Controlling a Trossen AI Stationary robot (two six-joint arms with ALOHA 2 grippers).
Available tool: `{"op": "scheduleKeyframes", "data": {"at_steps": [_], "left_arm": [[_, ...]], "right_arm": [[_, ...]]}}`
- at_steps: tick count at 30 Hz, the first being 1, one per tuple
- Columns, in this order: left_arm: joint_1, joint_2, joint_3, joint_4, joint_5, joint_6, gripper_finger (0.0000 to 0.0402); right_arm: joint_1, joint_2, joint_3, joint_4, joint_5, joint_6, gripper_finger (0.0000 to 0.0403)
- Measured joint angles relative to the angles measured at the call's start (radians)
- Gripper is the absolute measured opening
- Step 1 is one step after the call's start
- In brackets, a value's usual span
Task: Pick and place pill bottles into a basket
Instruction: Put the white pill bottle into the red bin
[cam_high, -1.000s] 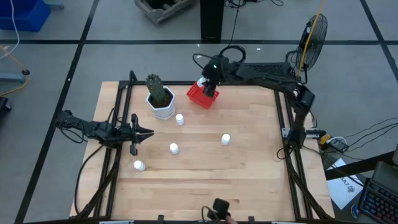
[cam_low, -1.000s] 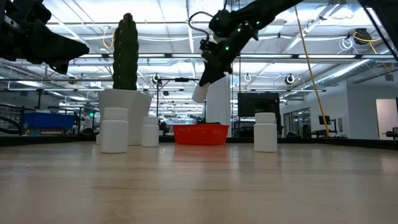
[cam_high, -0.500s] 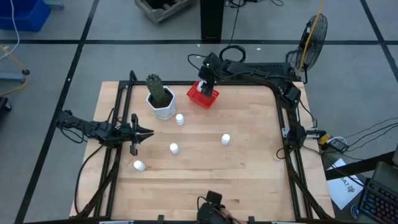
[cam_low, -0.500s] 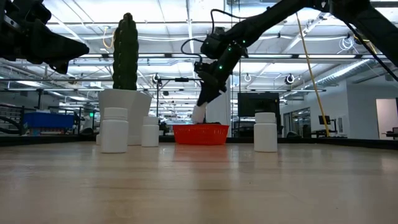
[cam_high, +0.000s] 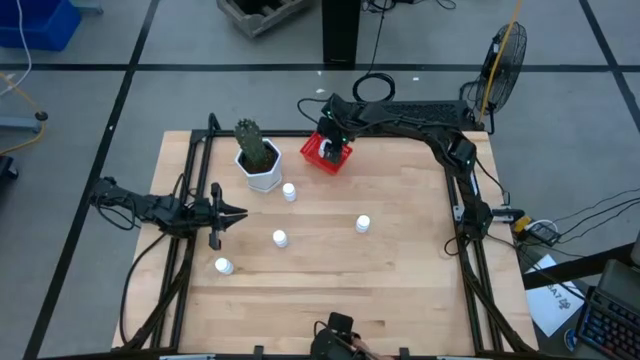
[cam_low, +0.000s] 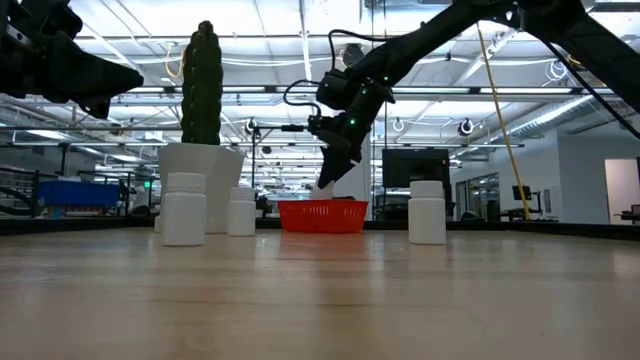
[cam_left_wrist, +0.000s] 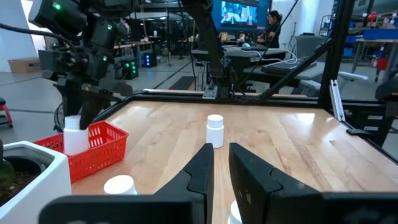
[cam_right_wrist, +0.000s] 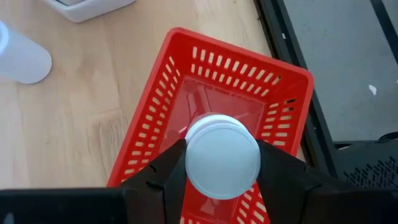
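Lowered since the earlier frames, the right gripper (cam_high: 331, 152) now holds one pill bottle (cam_right_wrist: 222, 155) inside the red basket (cam_high: 321, 152) at upper centre of the high view, jaws clamped on its sides. At left, the left gripper (cam_high: 238, 212) waits, jaws slightly open. Four more pill bottles (cam_high: 279, 238) stand on the worktop (cam_high: 400, 250) mid-frame, below the cactus pot (cam_high: 262, 175).

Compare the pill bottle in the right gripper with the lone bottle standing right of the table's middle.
The held bottle is clamped in the right gripper above the red basket; the lone bottle stands free on the bare table. The held one hangs at the table's far edge; the lone one sits near the middle. Both are small, white and capped.
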Motion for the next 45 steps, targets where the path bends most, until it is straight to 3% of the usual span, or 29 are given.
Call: {"op": "scheduleKeyframes", "data": {"at_steps": [29,45], "left_arm": [[0.0,0.0,0.0,0.0,0.0,0.0,0.0056],[0.0,0.0,0.0,0.0,0.0,0.0,0.0056]], "right_arm": [[0.004,0.005,-0.001,-0.105,0.056,-0.012,0.015],[0.011,0.005,-0.001,0.025,0.017,-0.042,0.016]]}}
